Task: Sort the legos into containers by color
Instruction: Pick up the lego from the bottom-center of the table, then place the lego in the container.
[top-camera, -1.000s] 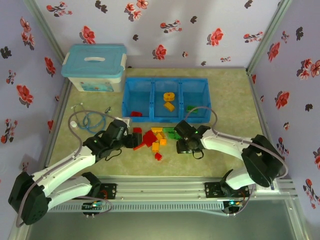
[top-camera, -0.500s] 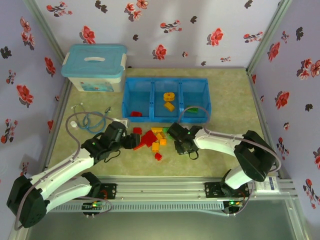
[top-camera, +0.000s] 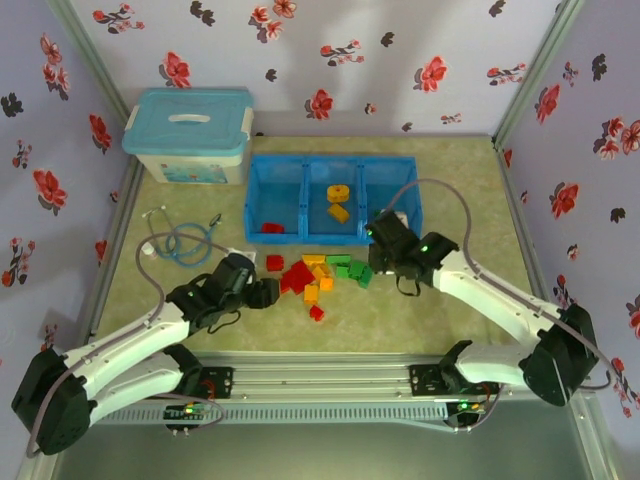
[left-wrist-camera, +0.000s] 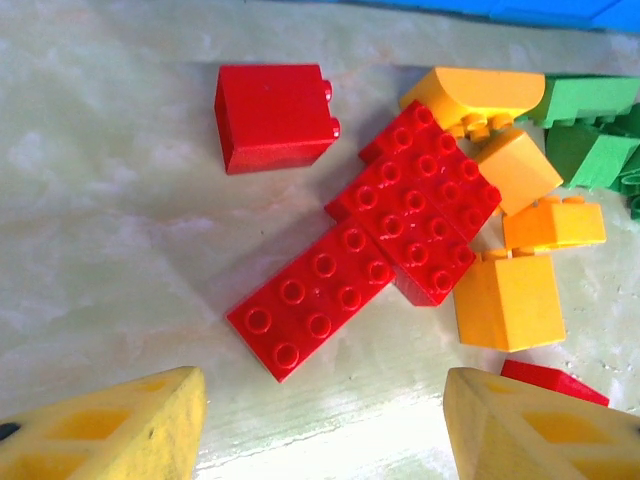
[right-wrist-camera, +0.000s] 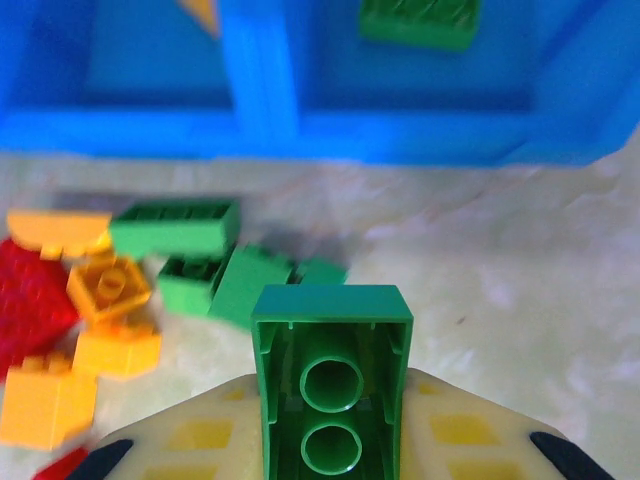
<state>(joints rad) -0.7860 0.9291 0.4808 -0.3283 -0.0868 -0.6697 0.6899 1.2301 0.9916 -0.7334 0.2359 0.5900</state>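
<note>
The legos lie in a loose pile on the table in front of the blue tray of containers. Red bricks, orange ones and green ones show in the left wrist view. My left gripper is open just short of a flat red brick, with nothing between its fingers. My right gripper is shut on a green brick, held above the table near the tray's front wall. A green brick lies in the right compartment, orange ones in the middle, a red one in the left.
A pale-blue lidded box stands at the back left. A coiled blue tube lies left of the pile. Flowered walls close in the table on three sides. Loose green bricks lie just left of my right gripper.
My right gripper shut on a green brick at the pile and carried it right and back toward the tray. My left gripper drew slightly back from the red bricks.
</note>
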